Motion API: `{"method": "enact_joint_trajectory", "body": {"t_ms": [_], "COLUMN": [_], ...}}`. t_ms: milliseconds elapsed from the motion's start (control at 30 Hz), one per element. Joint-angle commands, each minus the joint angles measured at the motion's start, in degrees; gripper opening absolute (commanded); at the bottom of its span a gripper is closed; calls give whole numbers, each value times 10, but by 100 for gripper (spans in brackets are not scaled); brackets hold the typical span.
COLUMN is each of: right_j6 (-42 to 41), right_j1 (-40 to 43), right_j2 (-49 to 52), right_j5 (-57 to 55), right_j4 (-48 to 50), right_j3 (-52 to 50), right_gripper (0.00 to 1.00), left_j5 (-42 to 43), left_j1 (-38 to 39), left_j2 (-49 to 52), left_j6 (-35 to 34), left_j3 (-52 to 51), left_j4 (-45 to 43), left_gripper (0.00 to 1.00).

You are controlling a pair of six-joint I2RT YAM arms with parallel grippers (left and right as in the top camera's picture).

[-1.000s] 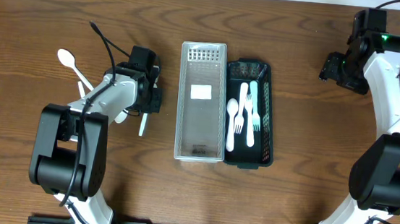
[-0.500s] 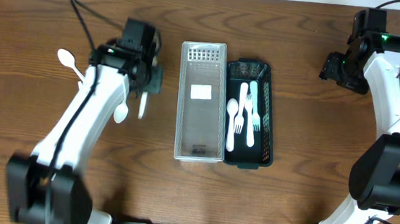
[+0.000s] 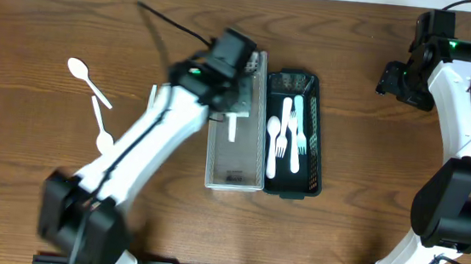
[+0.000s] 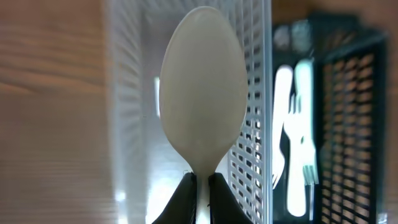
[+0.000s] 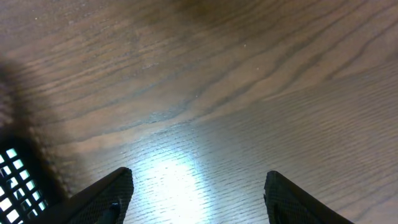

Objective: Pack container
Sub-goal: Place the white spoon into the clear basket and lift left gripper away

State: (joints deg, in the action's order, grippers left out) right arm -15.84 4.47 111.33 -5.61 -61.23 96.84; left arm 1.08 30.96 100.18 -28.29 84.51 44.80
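My left gripper [image 3: 231, 108] is shut on the handle of a white plastic spoon [image 3: 232, 128] and holds it over the white mesh container [image 3: 211, 151]. In the left wrist view the spoon's bowl [image 4: 204, 93] stands above my shut fingers [image 4: 202, 194], with the white container's wall [image 4: 255, 134] behind it. A black mesh tray [image 3: 318, 161] to the right of the container holds white forks and a spoon [image 3: 286, 135]; the black tray [image 4: 351, 124] shows in the left wrist view too. My right gripper [image 3: 392, 80] is open and empty, far right; its fingers [image 5: 199, 196] hang over bare wood.
Two more white spoons lie on the table at the left, one [image 3: 78, 70] farther back and one [image 3: 103, 136] nearer. A white label [image 3: 237, 109] lies in the container's bottom. The black tray's corner [image 5: 15, 171] shows in the right wrist view.
My left arm has swung right from beside the loose spoons to above the white container, carrying a spoon. The right arm has not moved.
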Motion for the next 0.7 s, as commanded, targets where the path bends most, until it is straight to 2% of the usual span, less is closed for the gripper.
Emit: {"method": "enact_joint_trajectory", "body": {"t_ms": [0,200,267,333,433,567,667], "right_j6": [7,7,7,7,8,14,14], "right_j1": [0,0,0,0,0,1,1], "right_j2": [7,7,7,7,7,7,7], "right_j5": [6,16,16,16,16,15,15], "right_j4": [-1,-3,-3,-3,-3,-3,-3], "right_j3": [-3,-3,-3,-3,-3,-3,-3], "right_gripper": [71,71,71,70,71,71,71], "left_j5": [-3,-3,-3,-3,-5,-6,-44], "left_j1": [22,27,26,24,21,10,-11], "left_j2": [47,82,81,80,74,35,-16], "left_j6": [-23,-15,7,29,68,170,197], "left_j3": [-9,-9,-9,-9,-8,-1,-1], "left_j4": [-5,-8,-12,-17,-19,-16,-8], "left_gripper": [6,7,25,31,45,59,75]}}
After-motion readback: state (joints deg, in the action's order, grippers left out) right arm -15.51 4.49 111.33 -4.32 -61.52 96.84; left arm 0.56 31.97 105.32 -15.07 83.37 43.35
